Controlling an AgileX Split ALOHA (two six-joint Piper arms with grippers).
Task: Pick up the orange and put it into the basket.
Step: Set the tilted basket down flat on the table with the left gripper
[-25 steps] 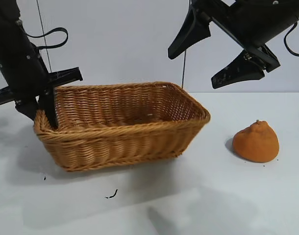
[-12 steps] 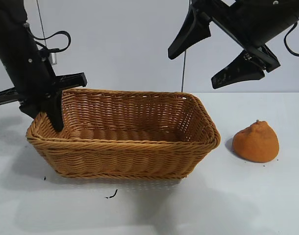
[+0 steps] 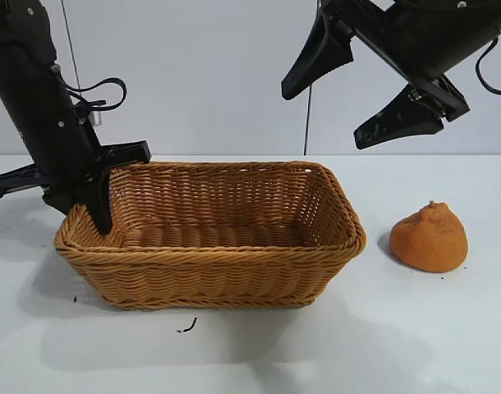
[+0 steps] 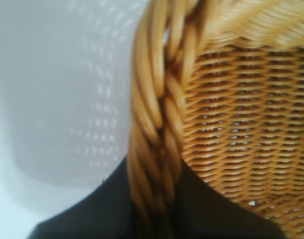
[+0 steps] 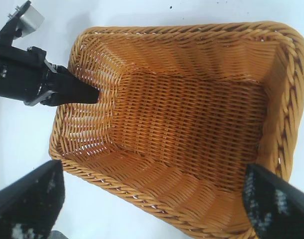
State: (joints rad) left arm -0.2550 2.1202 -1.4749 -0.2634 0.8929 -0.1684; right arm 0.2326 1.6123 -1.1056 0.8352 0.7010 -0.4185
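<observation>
The tan woven basket (image 3: 209,279) sits on the white table at centre left, its inside bare. My left gripper (image 3: 90,201) is shut on the braided rim of its left end. In the left wrist view the rim (image 4: 157,114) runs down between my black fingers (image 4: 212,209). The orange (image 3: 429,238) lies on the table to the right of the basket, apart from it. My right gripper (image 3: 324,115) hangs open and empty high above the basket's right end. The right wrist view looks down into the basket (image 5: 192,119) between its spread fingers (image 5: 27,204).
The white table (image 3: 382,328) has open room in front of the basket and around the orange. A small dark scrap (image 3: 187,326) lies in front of the basket. The left gripper also shows in the right wrist view (image 5: 67,89), on the basket's end wall.
The left gripper has swung the basket by its rim, so the basket now lies square with its long side to the front. The right arm and the orange have not moved.
</observation>
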